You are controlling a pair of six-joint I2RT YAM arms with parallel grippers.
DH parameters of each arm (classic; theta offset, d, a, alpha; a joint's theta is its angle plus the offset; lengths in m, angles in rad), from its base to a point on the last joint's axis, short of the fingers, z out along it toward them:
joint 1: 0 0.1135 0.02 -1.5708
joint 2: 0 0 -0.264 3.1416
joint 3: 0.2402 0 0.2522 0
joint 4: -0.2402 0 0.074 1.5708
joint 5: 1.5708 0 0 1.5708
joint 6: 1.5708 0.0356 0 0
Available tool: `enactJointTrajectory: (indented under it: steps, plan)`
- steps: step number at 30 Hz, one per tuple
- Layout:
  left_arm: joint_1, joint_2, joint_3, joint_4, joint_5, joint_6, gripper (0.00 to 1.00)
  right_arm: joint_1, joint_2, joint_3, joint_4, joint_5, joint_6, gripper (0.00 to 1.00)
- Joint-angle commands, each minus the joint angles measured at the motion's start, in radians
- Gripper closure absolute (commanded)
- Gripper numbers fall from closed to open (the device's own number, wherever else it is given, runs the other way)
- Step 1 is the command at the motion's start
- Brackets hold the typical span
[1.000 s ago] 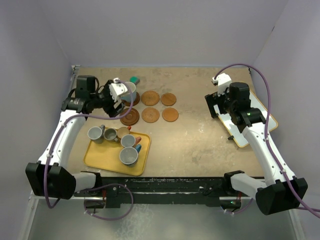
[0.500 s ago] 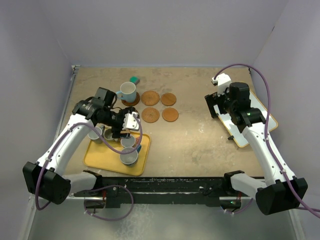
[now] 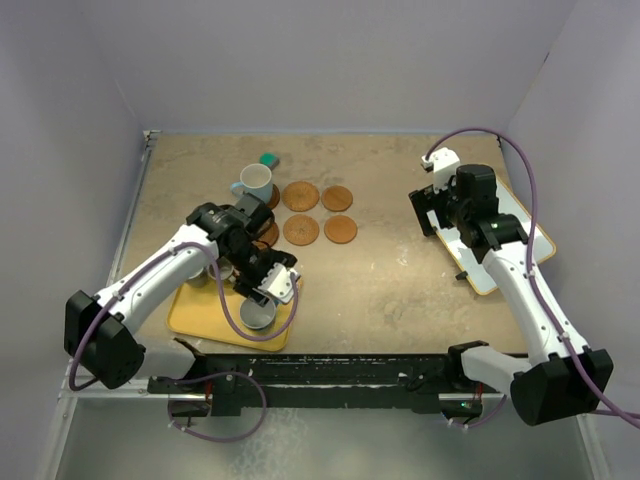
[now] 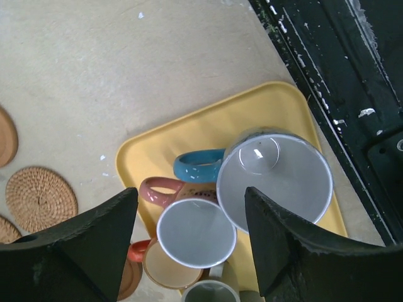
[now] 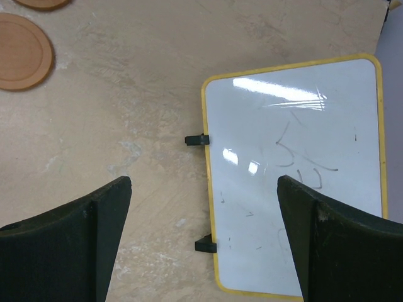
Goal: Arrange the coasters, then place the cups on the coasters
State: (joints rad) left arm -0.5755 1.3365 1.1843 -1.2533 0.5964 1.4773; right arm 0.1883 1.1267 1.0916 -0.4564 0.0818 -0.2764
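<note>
Cups (image 3: 257, 315) status at that frame? (mk)

One light blue mug (image 3: 256, 183) stood on the back-left coaster (image 3: 272, 197), near the teal block (image 3: 268, 158). A second earlier the left gripper (image 3: 272, 285) was at that mug. It had since let go and swung back over the yellow tray (image 3: 200, 315). (jr)

So one of six placed. Coasters (image 3: 301, 230)? (mk)

Looked arranged: two rows of three, apart from the tray. Five were bare. The near-left one was partly hidden by the arm. (jr)

Tray contents? (mk)

Wrist view showed the second blue mug (image 4: 275, 179) and the reddish-handled mug (image 4: 196, 233), rims touching. The small orange mug (image 4: 165, 272) was beside them, with one more rim at the bottom edge. Couldn't confirm a fifth; the arm covered that part from above. (jr)

Grippers? (mk)

Left fingers (image 4: 94, 245) were spread with nothing held, slightly narrower than a second before, hovering over the reddish-handled mug. Right gripper (image 5: 203, 182) was wide open and empty over the whiteboard (image 5: 296, 157), unmoved. (jr)

Next? (mk)

Probably the reddish-handled mug. It was crowded, so a finger could clip the blue one. (jr)
</note>
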Motion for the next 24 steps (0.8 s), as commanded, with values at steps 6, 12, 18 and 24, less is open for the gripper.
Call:
enactJointTrajectory:
  steps: [6, 12, 18, 24]
  plan:
    - [-0.135, 0.071, -0.017, -0.022, -0.091, 0.093, 0.41, -0.007, 0.028, -0.002, 0.039, 0.031, -0.021, 0.0]
    - [-0.214, 0.119, -0.045, -0.021, -0.176, 0.079, 0.48, -0.007, 0.044, -0.002, 0.039, 0.036, -0.024, 0.0]
    - [-0.26, 0.15, -0.062, -0.021, -0.197, 0.049, 0.57, -0.007, 0.045, -0.004, 0.039, 0.036, -0.029, 0.0]
    - [-0.292, 0.158, -0.081, -0.008, -0.18, 0.002, 0.66, -0.008, 0.043, -0.004, 0.039, 0.037, -0.032, 0.0]
